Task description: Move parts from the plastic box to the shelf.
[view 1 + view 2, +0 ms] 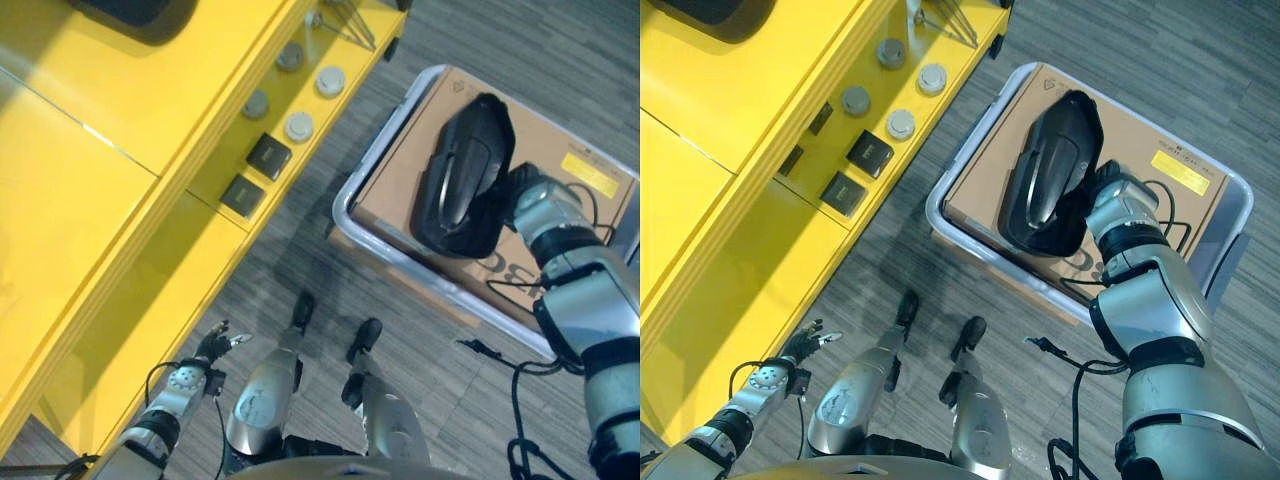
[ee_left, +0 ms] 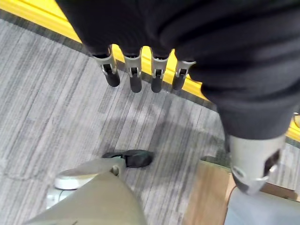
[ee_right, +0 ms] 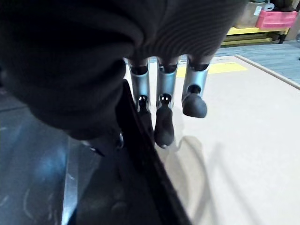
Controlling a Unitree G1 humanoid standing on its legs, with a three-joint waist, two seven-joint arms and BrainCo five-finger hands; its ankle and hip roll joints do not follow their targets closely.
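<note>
The plastic box (image 1: pixel 970 180) sits on a cardboard box at the right of the frame, with a brown cardboard box (image 1: pixel 1140 150) lying in it. On the inner box rests the part in hand: a large black moulded part (image 1: pixel 1050 170), long and curved.

The right robot hand (image 3: pixel 161 105) is at the right long side of this part. Its fingers hang fairly straight beside the part's edge, tips at or just above the cardboard, not curled round the part. Judged step: reaching in for the grasp, pickup not yet made.

The left robot hand (image 2: pixel 136 70) hangs idle at lower left beside the yellow shelf (image 1: pixel 120 200), fingers straight, holding nothing.

The shelf already carries round grey parts (image 1: pixel 298 126) and small black blocks (image 1: pixel 268 155).

Next move, as judged: work the fingers under the part's edge, close on it, lift, then carry it left to the shelf.
</note>
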